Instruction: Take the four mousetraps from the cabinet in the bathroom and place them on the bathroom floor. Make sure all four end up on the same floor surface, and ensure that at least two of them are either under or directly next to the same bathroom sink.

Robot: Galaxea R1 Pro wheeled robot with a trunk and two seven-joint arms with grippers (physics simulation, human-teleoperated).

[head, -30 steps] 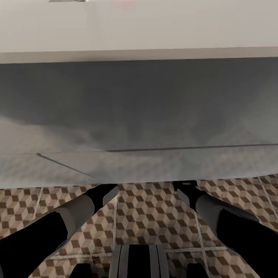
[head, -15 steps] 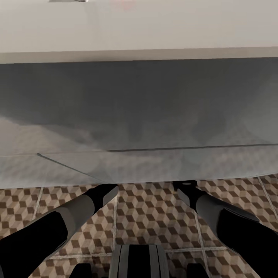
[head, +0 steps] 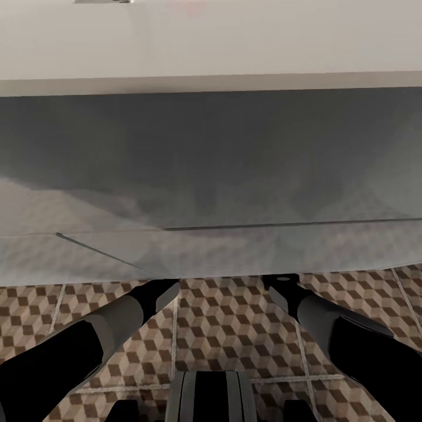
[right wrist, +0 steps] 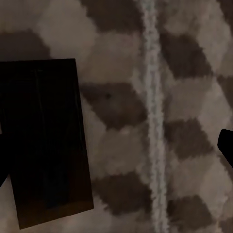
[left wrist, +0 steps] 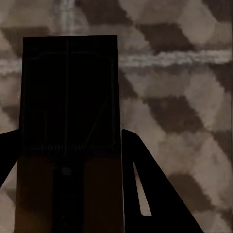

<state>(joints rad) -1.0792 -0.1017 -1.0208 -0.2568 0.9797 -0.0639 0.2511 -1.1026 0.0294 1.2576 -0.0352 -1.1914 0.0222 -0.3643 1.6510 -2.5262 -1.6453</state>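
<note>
1. On my head view the upper part of the frame is taken by a white vanity top (head: 211,41) with a grey shaded front below it, and both my forearms run in from the lower corners and pass out of sight under its lower edge
2. The bathroom floor (head: 234,328) with its brown, beige and white cube tiles shows across the bottom of the head view, between my arms
3. On my left wrist view a dark flat mousetrap (left wrist: 70,97) with a faint wire spring across it lies over the tiles at centre left; the left gripper (left wrist: 68,194) has dark fingers (left wrist: 155,194) at either side of the slab's lower part, but I cannot tell whether they clamp it or merely flank it
4. On my right wrist view a second mousetrap (right wrist: 46,141) sits at the left of the frame on the tiles, beside a pale grout line (right wrist: 153,121)
5. Of the right gripper I see only dark finger tips (right wrist: 227,145) at the frame's far edges, spread well apart, the left one meeting the slab's left edge
</note>
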